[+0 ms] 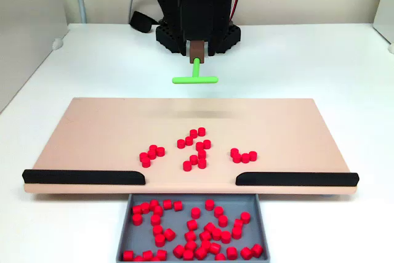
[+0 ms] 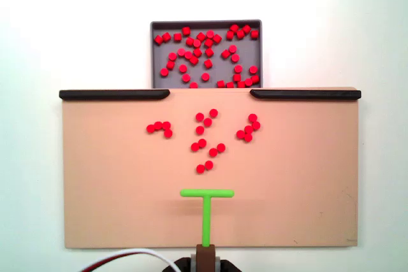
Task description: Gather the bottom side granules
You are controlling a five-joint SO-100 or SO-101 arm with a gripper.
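Arm base sits at top centre of a fixed view, its gripper [image 1: 197, 50] pointing down toward the camera. Fingers are clamped on the stem of a green T-shaped stick [image 1: 195, 79]; the crossbar hangs above the far part of the tan board [image 1: 92, 133]. In another fixed view the crossbar [image 2: 206, 193] appears over the lower middle of the board, below the loose pellets. Judgement: holding the stem lets the wide bar act as a rake.

The granules [image 1: 196, 149] lie in three loose clusters mid-board: left, centre, right. Many more red pellets already fill the grey tray [image 1: 126, 214] at top centre of that view.

Two black rails [image 1: 83, 177] [image 1: 297, 178] line the board's tray-side edge, with a gap between them directly over the tray. Judgement: they serve as a funnel, so pushed pellets can only leave through the gap.

No brands, labels or writing readable in both fixed views.
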